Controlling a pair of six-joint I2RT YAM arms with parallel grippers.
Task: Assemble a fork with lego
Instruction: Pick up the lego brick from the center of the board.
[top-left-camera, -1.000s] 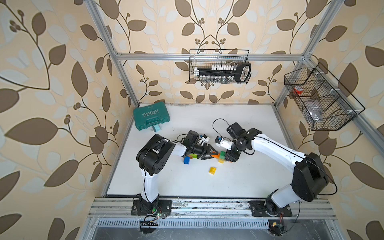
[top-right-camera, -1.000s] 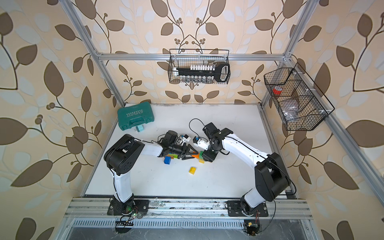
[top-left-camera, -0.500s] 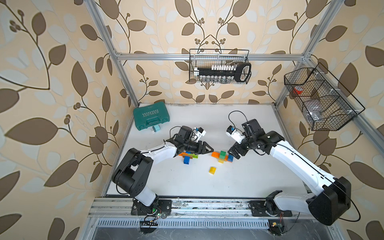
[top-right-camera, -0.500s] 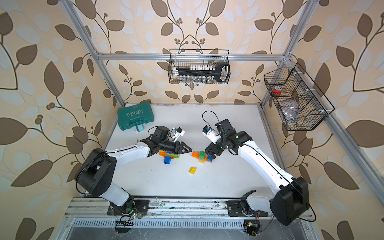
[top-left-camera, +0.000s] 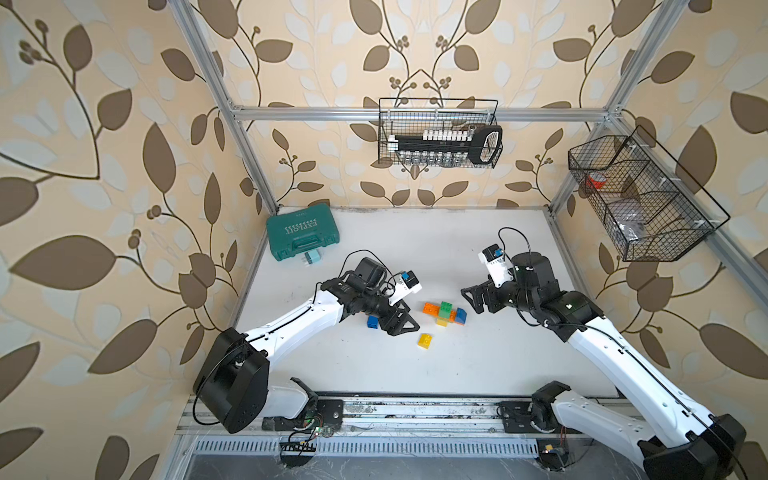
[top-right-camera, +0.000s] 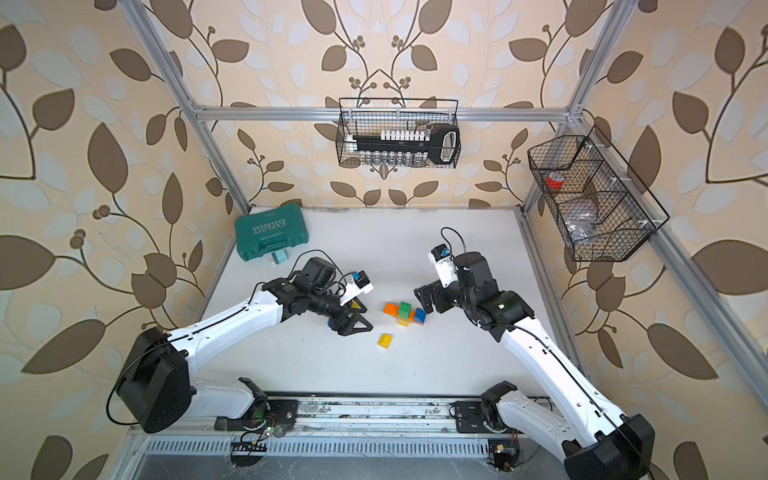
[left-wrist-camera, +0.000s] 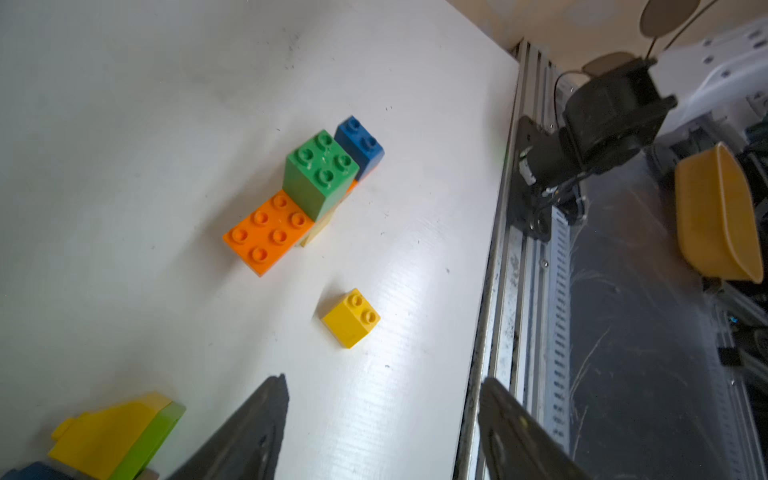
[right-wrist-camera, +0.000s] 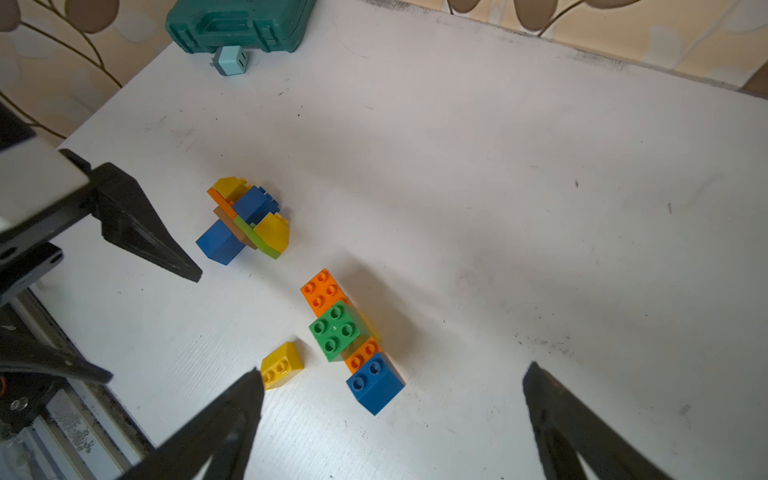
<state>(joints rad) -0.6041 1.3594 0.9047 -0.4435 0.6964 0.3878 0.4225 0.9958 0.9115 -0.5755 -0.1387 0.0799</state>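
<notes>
A flat lego assembly (top-left-camera: 444, 312) of orange, green, yellow and blue bricks lies mid-table in both top views (top-right-camera: 405, 312). One loose yellow brick (top-left-camera: 424, 340) sits just in front of it. A second lego cluster (right-wrist-camera: 245, 220) of blue, yellow, orange, green and brown lies beside my left gripper (top-left-camera: 409, 319), which partly hides it in the top views. My left gripper (left-wrist-camera: 384, 380) is open and holds nothing. To the right of the assembly, my right gripper (top-left-camera: 469, 301) is wide open and holds nothing (right-wrist-camera: 395, 370).
A teal tool case (top-left-camera: 302, 236) with a small pale plug adapter (top-left-camera: 311, 259) lies at the back left of the white table (top-left-camera: 415, 249). Wire baskets hang on the back wall (top-left-camera: 440, 141) and the right wall (top-left-camera: 640, 199). A metal rail (top-left-camera: 415, 411) runs along the front.
Both grippers met over the bricks a second ago. They have opened and drawn apart, left arm leftward and right arm rightward, leaving the assembly and cluster on the table.
</notes>
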